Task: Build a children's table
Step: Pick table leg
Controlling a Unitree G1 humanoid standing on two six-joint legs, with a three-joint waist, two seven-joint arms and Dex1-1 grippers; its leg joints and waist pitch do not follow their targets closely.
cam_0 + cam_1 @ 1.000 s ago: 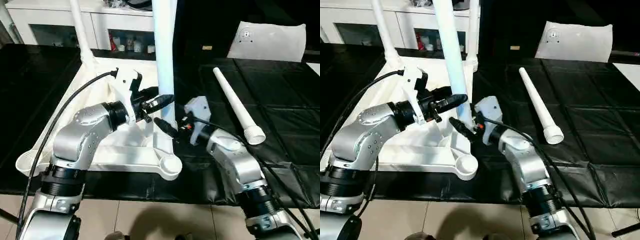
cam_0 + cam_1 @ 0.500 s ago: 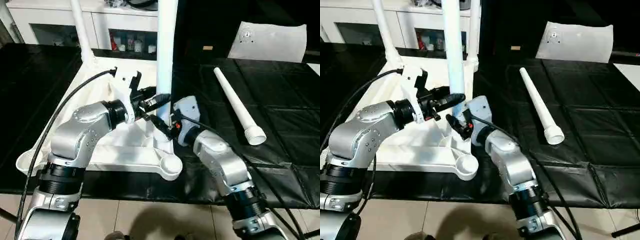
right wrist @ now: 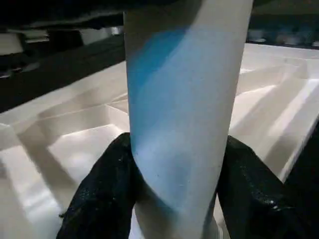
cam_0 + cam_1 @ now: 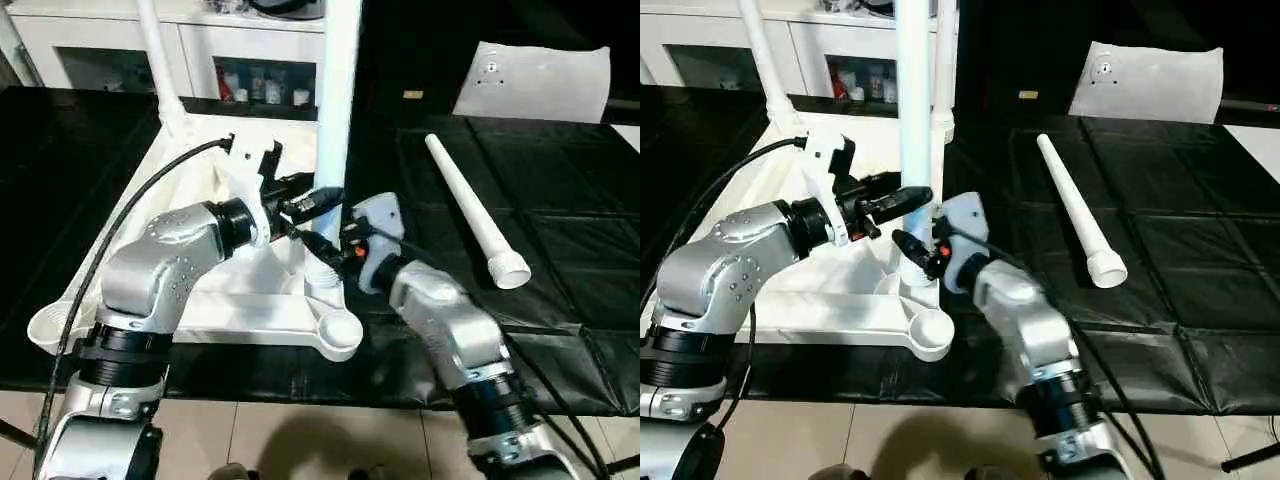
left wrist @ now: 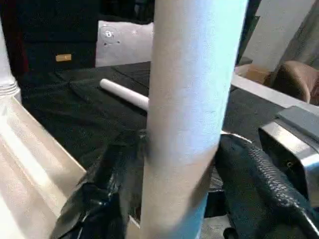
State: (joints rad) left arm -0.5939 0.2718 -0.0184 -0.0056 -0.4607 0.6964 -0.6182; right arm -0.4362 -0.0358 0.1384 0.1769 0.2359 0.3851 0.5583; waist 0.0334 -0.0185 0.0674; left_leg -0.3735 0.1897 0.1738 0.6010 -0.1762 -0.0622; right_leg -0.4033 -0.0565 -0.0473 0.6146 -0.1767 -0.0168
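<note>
Item one, as I read it from the head cameras: the tabletop lies underside up across the left half of the frame on a black sheet, ribs showing, with an empty round socket at its corner nearest me in the lower centre. Item two: an upright leg stands at centre frame, rising past the top edge, its foot set down at the tabletop's rim just above that empty socket. My left gripper comes in from the left and pinches this leg low on its shaft; the left wrist view shows a black finger pressed against each side of the tube. My right gripper reaches in from the right, just below the left one, and is likewise clamped on the same leg, fingers hugging both sides in the right wrist view. Item three: two more legs already stand in the far sockets, upper left. Item four: a loose leg lies flat on the sheet, right of centre, well apart from the tabletop. Item five: a white cabinet along the top left edge
</note>
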